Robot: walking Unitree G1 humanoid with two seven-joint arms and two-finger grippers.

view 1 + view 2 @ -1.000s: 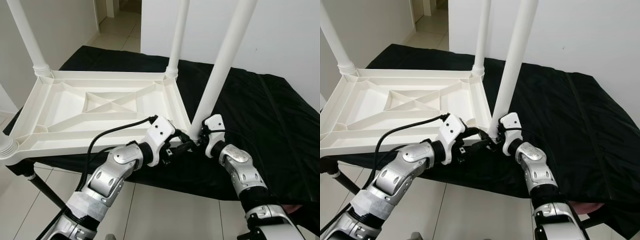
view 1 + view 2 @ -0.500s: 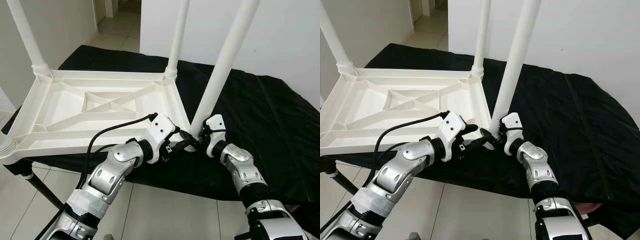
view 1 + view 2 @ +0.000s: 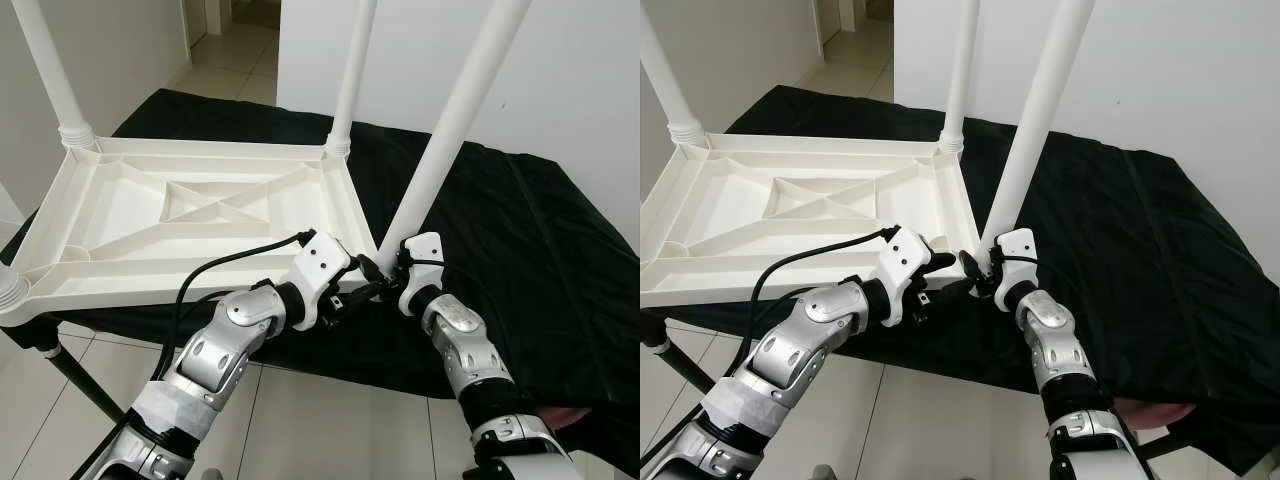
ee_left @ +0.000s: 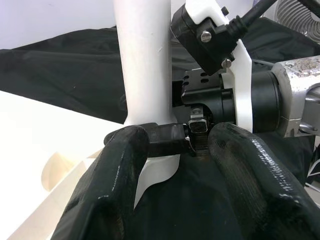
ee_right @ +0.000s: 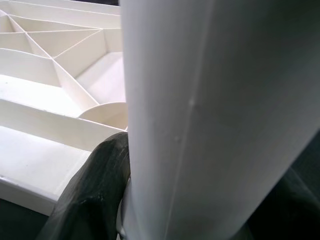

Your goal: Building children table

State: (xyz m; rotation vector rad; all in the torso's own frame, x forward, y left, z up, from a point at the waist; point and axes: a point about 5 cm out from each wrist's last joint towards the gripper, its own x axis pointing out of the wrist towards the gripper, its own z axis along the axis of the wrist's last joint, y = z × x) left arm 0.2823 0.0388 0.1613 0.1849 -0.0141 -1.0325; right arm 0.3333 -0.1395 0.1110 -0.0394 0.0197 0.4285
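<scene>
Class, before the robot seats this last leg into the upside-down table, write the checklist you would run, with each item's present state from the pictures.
1. Right gripper closed around the near-right leg at its base: ok.
2. That leg upright: not ok, it tilts, unlike the far-right leg.
3. Leg base fully seated in the corner socket: cannot tell, the grippers hide it.
4. Left gripper at the same corner, open beside the leg base: ok.
5. Tabletop lying flat, underside up, on the black cloth: ok.
6. Far-left leg standing in its corner: ok.
</scene>
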